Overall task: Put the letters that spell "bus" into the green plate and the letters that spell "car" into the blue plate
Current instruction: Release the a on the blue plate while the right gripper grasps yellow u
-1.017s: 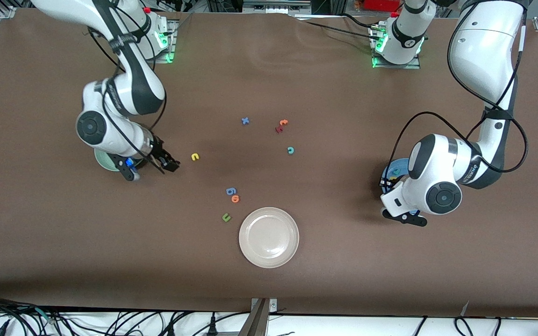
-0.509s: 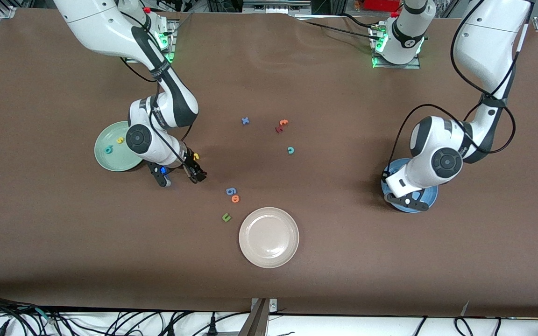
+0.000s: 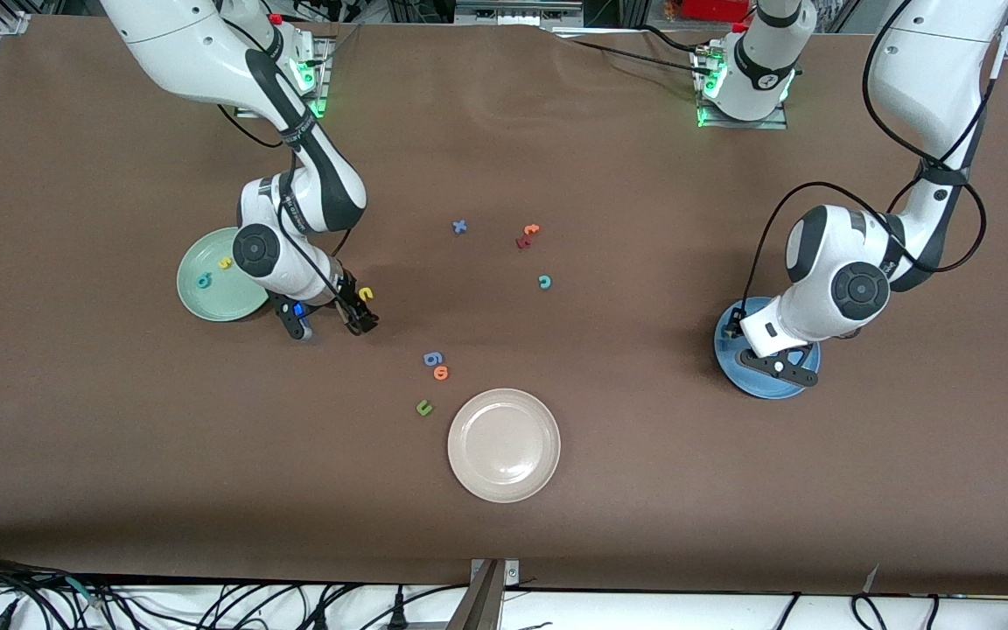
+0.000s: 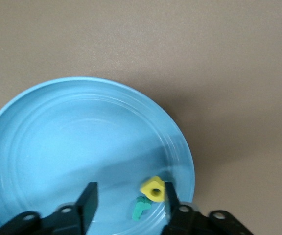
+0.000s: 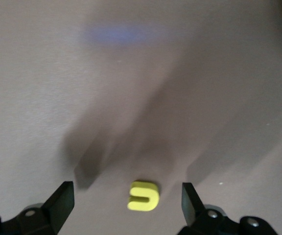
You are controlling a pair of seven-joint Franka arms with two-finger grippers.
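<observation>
My right gripper [image 3: 332, 324] hangs open just over the table beside the green plate [image 3: 206, 302]. The yellow "u" [image 5: 144, 196] lies flat between its fingers [image 5: 62, 196], touching neither. That plate holds the yellow "s" [image 3: 225, 262] and the teal "b" [image 3: 203, 281]. Over the blue plate [image 4: 72, 137] my left gripper [image 4: 129, 193] stands open. The yellow "a" [image 4: 154, 188] sits close against one finger, and the teal "r" [image 4: 140, 208] lies in the plate beside it. The teal "c" [image 3: 544, 281] rests mid-table.
A cream-white plate [image 3: 504, 444] sits nearest the front camera. Near it lie the olive "u" [image 3: 423, 407], the orange "o" [image 3: 440, 373] and the blue "g" [image 3: 432, 358]. A blue "x" [image 3: 459, 227] and orange and red letters [image 3: 527, 235] lie nearer the robots' bases.
My right arm swung off the green plate to the yellow "u". My left gripper opened over the blue plate, freeing the yellow "a", and its arm drew back toward its base.
</observation>
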